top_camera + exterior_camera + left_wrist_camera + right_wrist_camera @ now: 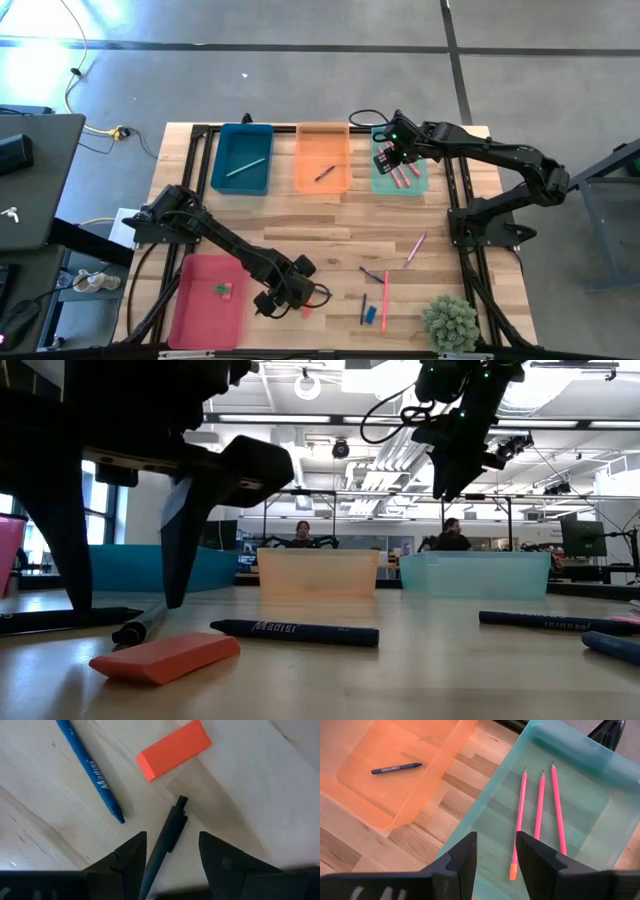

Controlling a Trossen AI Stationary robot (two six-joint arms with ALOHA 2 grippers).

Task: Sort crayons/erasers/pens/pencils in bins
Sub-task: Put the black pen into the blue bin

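Note:
My left gripper points down, open, low over the wood just right of the pink-red bin. A dark pen lies flat on the table between its two fingers, untouched as far as I can see. Beside the pen lie an orange eraser and a blue crayon. My right gripper hangs open and holding nothing above the mint green bin, where three pink pencils lie. The pink-red bin holds small erasers.
The teal-blue bin holds a silver pen. The orange bin holds a dark crayon. Pencils, crayons and a blue eraser lie loose near the front right, beside a small green plant.

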